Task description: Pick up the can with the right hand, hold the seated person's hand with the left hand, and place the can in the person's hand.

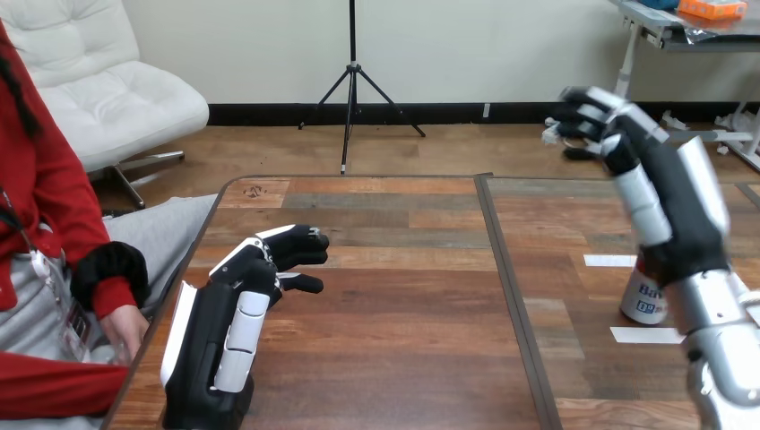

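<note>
Standing on the table [403,296] at right, the can [642,305] is not yet picked up; every step remains. The right hand [618,134] is raised above and beyond it, fingers loosely bent, apparently empty. The left hand [235,313] is held still above the table, half open, apart from the person's hand [124,330] at the left edge.

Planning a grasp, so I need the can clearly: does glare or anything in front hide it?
Head view: even light, no glare on the can; the right arm covers its top, leaving the lower part showing on the table; right hand raised above.
</note>
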Robot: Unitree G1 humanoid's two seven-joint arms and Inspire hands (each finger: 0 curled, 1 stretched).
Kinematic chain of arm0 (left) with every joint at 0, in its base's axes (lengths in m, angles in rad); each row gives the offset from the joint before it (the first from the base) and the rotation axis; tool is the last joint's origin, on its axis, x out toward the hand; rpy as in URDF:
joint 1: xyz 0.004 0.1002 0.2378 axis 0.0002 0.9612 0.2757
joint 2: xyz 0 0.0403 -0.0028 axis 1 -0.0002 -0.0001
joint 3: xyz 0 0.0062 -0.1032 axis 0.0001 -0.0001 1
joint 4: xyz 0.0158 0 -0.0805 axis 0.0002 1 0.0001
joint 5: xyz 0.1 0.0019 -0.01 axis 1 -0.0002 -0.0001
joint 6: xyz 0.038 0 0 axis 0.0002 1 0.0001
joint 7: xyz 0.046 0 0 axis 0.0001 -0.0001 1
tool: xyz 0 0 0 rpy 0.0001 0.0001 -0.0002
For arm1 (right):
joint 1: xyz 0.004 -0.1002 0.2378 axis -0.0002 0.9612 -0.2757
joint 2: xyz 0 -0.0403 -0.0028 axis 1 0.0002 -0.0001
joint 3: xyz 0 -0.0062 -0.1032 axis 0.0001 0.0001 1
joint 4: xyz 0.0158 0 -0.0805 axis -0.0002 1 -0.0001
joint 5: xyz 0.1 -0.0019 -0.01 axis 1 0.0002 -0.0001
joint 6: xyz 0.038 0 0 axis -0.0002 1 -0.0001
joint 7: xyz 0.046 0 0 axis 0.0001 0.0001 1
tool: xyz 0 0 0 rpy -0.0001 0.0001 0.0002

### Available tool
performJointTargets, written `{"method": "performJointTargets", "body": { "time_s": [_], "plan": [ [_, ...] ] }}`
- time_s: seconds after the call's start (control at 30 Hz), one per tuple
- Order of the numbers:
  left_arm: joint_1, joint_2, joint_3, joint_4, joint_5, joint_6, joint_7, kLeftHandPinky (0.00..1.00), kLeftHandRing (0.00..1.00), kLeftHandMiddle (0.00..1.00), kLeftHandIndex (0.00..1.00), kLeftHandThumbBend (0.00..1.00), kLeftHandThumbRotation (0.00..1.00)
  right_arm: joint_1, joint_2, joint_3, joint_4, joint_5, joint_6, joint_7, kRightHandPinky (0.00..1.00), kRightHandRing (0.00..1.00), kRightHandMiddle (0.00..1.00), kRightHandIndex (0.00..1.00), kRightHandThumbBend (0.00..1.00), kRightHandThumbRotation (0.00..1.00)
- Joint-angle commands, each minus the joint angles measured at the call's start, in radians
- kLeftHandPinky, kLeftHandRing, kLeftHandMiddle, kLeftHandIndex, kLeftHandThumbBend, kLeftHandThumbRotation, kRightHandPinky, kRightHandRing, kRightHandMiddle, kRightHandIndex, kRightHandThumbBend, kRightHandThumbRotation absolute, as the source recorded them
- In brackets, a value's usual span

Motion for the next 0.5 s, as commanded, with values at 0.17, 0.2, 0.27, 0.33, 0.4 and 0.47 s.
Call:
{"method": "performJointTargets", "body": {
  "time_s": [0.17, 0.2, 0.27, 0.33, 0.4, 0.47],
  "plan": [
    [-0.055, 0.008, 0.005, -0.019, -0.012, -0.007, -0.011, 0.57, 0.69, 0.69, 0.66, 0.64, 0.95, -0.132, -0.057, -0.031, 0.112, -0.035, -0.078, -0.061, 0.69, 0.78, 0.78, 0.80, 0.81, 0.94],
    [-0.054, 0.007, 0.006, -0.020, -0.010, -0.007, -0.010, 0.57, 0.69, 0.69, 0.66, 0.64, 0.95, -0.141, -0.061, -0.034, 0.124, -0.034, -0.084, -0.064, 0.69, 0.78, 0.78, 0.80, 0.80, 0.94],
    [-0.053, 0.007, 0.006, -0.020, -0.009, -0.008, -0.009, 0.57, 0.69, 0.69, 0.66, 0.64, 0.95, -0.150, -0.065, -0.035, 0.139, -0.033, -0.094, -0.066, 0.69, 0.78, 0.78, 0.80, 0.77, 0.92],
    [-0.052, 0.006, 0.006, -0.019, -0.008, -0.009, -0.009, 0.57, 0.69, 0.69, 0.66, 0.64, 0.95, -0.171, -0.078, -0.041, 0.173, -0.033, -0.108, -0.070, 0.69, 0.78, 0.78, 0.80, 0.75, 0.91],
    [-0.051, 0.005, 0.005, -0.020, -0.009, -0.008, -0.010, 0.57, 0.69, 0.68, 0.66, 0.64, 0.95, -0.186, -0.090, -0.043, 0.196, -0.045, -0.116, -0.085, 0.70, 0.78, 0.79, 0.80, 0.72, 0.90],
    [-0.050, 0.005, 0.004, -0.021, -0.011, -0.006, -0.011, 0.58, 0.69, 0.68, 0.66, 0.64, 0.95, -0.197, -0.098, -0.043, 0.210, -0.060, -0.120, -0.101, 0.68, 0.77, 0.78, 0.80, 0.72, 0.90]
  ]
}}
